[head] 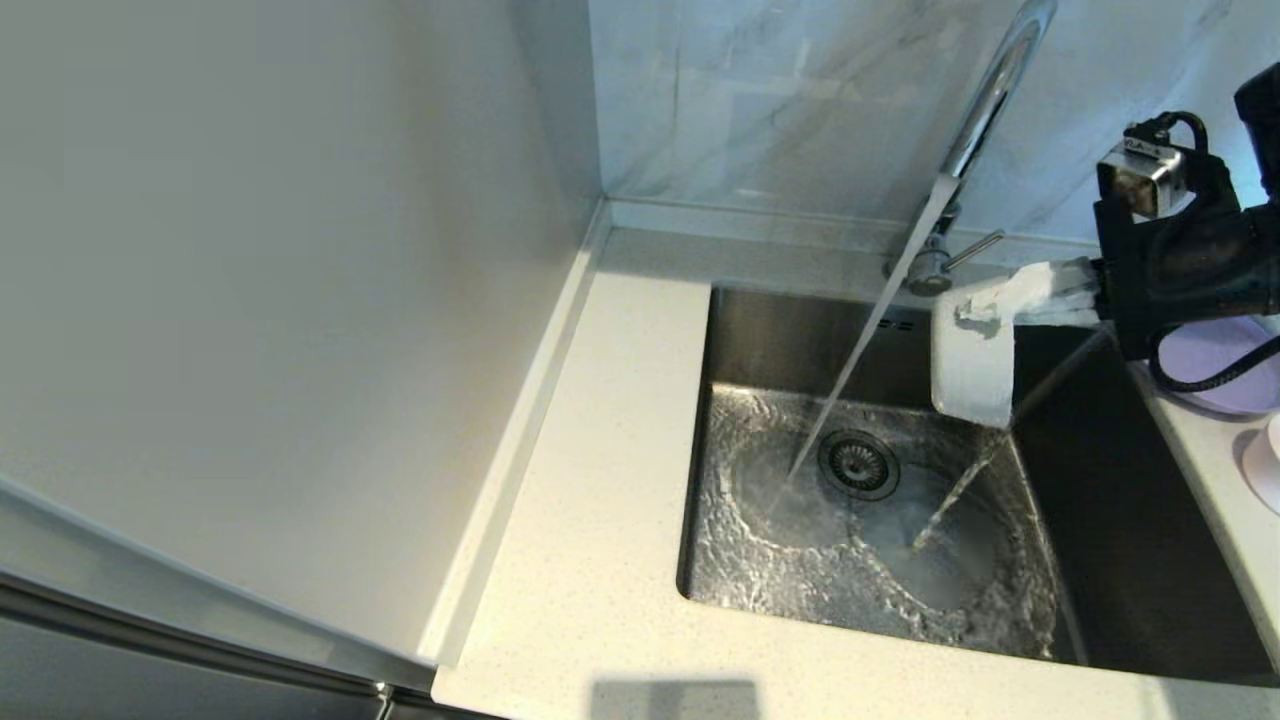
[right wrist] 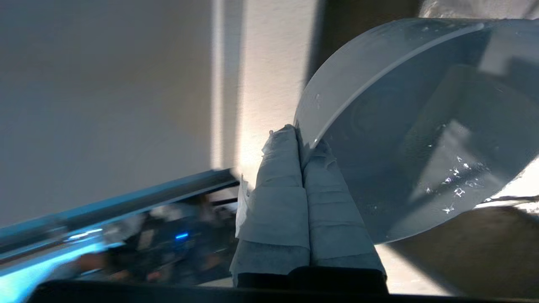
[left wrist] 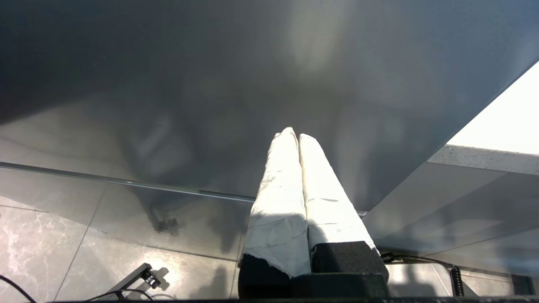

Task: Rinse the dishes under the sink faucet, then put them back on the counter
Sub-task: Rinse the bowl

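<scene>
The cream surface wraps the sink from nine o'clock round to six, with a bare strip at three o'clock where the lilac plate and a small pink dish are seen at the head view's edge. Water from the faucet runs slantwise into the basin and lands just at nine o'clock of the drain. The whitish bowl is held tipped on edge over the basin's back half, at about two o'clock of the drain, clear of the stream, and water is being poured out of it. It is pinched by its rim in the right gripper, whose fingers are closed tight on it. The tilt is best kept until the bowl is drained. Open room lies over the basin; the faucet neck and the sink's three o'clock wall are the edges to be cleared. The left gripper is parked above the level of the surface, fingers pressed together, empty.
</scene>
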Motion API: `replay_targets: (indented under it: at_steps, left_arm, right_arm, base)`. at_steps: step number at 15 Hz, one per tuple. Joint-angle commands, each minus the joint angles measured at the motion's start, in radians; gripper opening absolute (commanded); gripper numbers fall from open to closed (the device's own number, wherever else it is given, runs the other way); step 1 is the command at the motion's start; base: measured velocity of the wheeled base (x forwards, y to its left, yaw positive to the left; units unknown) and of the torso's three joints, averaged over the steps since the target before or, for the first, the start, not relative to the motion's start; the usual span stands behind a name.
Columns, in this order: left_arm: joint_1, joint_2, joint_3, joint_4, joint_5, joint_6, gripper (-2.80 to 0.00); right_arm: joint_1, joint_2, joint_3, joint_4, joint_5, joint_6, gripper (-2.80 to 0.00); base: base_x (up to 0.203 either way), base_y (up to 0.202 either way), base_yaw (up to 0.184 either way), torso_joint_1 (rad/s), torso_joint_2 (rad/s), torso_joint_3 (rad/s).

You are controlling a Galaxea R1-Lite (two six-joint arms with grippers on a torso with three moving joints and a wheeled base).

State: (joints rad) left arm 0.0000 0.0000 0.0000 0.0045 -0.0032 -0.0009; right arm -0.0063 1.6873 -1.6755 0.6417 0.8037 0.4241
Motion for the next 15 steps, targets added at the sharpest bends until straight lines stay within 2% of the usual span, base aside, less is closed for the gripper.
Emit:
replay_targets:
  at_steps: [1, 3, 7, 10, 15]
  left_arm:
    - [0.0, 0.0, 0.0, 0.0, 0.0, -0.001, -2.8]
    - [0.0, 0.0, 0.0, 0.0, 0.0, -0.001, -2.8]
    - [0.0, 0.0, 0.0, 0.0, 0.0, -0.001, -2.8]
    - [0.0, 0.0, 0.0, 0.0, 0.0, -0.001, -2.8]
    - [0.0, 0.0, 0.0, 0.0, 0.0, -0.001, -2.8]
  right_arm:
    - [-0.105, 0.024, 0.005, 0.002, 0.247, 0.083, -2.8]
    - [-0.193, 0.035, 0.015, 0.002, 0.406, 0.145, -2.8]
    - [-0.332, 0.031, -0.014, 0.001, 0.716, 0.154, -2.8]
    - [-0.383, 0.003, -0.047, -0.027, 0.726, 0.148, -2.8]
    - [-0.347, 0.02, 0.135, -0.083, 0.726, 0.131, -2.8]
  base:
    - [0.0, 0.0, 0.0, 0.0, 0.0, 0.0]
    - [0.0, 0.0, 0.0, 0.0, 0.0, 0.0]
    - [0.0, 0.0, 0.0, 0.0, 0.0, 0.0]
    - [0.0, 0.0, 0.0, 0.0, 0.0, 0.0]
    - [0.0, 0.0, 0.0, 0.0, 0.0, 0.0]
